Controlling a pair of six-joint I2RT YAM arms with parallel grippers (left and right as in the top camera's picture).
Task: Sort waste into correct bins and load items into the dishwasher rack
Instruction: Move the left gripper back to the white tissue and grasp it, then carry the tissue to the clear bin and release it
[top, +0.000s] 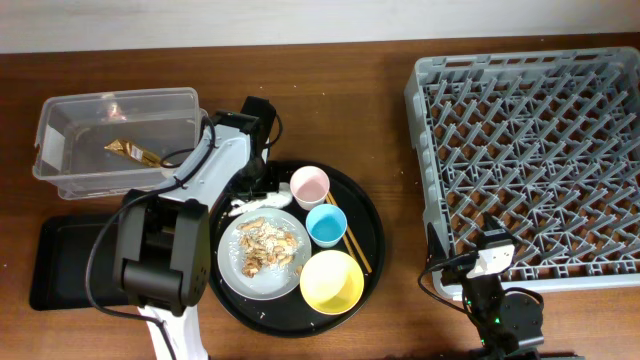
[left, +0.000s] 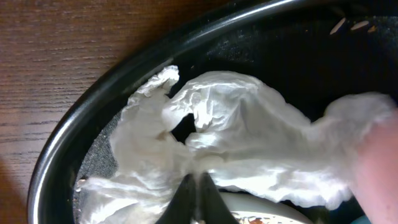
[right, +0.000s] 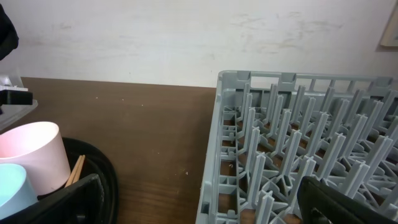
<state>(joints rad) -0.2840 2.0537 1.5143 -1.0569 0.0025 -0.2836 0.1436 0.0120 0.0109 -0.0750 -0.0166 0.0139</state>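
My left gripper (left: 198, 190) is shut on the crumpled white tissue (left: 236, 130), which lies at the upper left inside the round black tray (left: 81, 124); the tissue also shows in the overhead view (top: 243, 206). On that tray stand the pink cup (top: 310, 186), blue cup (top: 326, 225), yellow bowl (top: 331, 281) and the grey-white plate (top: 232, 272) with food scraps (top: 265, 248). The gold-brown wrapper (top: 132, 152) lies in the clear tub (top: 60, 110). My right gripper (right: 205, 205) is open and empty at the front left corner of the dishwasher rack (top: 535, 165).
The shallow black tray (top: 70, 262) lies at the front left, below the tub. Wooden chopsticks (top: 352, 245) lie in the round tray to the right of the blue cup. My left arm (top: 165, 250) reaches over the table between tub and round tray.
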